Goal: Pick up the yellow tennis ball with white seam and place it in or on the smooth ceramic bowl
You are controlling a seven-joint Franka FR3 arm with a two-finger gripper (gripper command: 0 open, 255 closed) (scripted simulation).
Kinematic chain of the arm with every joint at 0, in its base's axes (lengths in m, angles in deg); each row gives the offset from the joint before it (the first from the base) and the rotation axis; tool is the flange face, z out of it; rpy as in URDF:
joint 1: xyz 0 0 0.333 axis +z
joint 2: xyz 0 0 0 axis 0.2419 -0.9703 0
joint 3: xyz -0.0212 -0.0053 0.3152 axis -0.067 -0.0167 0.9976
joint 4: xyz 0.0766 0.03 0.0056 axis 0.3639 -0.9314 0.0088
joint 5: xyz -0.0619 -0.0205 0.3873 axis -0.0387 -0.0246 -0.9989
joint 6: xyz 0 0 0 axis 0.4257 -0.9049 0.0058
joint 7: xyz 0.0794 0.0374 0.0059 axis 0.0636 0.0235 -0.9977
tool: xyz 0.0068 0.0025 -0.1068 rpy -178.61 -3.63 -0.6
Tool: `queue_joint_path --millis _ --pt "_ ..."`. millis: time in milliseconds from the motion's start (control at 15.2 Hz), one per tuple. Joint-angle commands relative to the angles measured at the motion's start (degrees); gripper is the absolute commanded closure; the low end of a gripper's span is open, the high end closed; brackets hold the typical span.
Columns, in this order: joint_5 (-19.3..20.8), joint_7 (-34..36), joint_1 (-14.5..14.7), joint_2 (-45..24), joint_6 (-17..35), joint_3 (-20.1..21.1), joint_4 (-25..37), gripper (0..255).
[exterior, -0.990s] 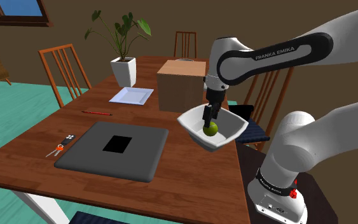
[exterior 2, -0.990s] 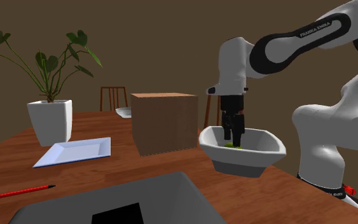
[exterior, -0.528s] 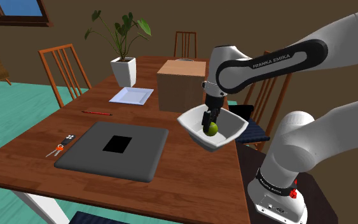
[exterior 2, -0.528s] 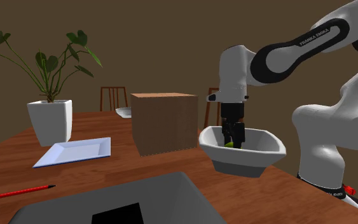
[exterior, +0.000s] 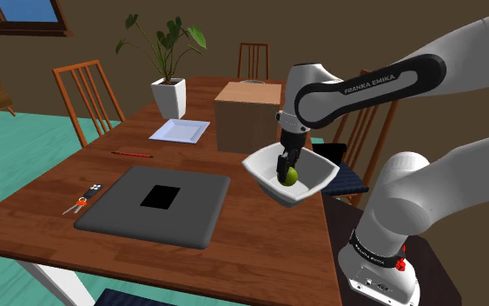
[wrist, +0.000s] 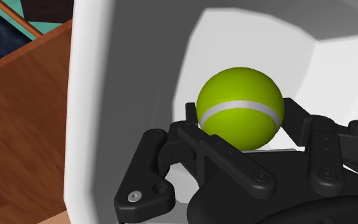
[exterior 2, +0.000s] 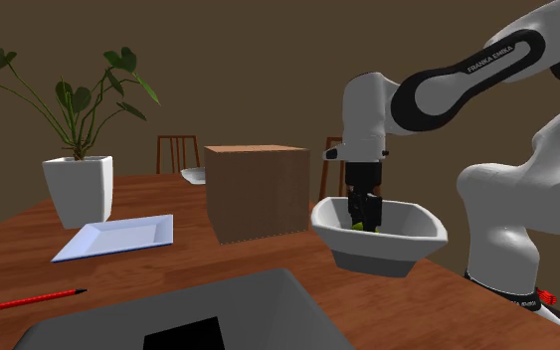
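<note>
From the wrist view's left we meet the wooden table (wrist: 18, 133), then the white bowl (wrist: 107, 95). Inside it our gripper (wrist: 241, 121) clasps the yellow-green tennis ball (wrist: 240, 95), which sits low in the bowl, straight beyond the fingertips.

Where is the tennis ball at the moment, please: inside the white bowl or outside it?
Inside: the tennis ball is below the rim of the bowl, whose white walls surround it.
</note>
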Motion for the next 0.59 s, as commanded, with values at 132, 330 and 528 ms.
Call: queue_joint_path --millis 132,330,528 --pt "0.0 0.0 0.0 -0.2 0.0 0.0 -0.2 255" --pt "0.0 0.1 0.0 -0.1 0.1 0.1 -0.3 255" --pt "0.1 0.2 -0.1 0.8 -2.0 0.1 0.9 255"
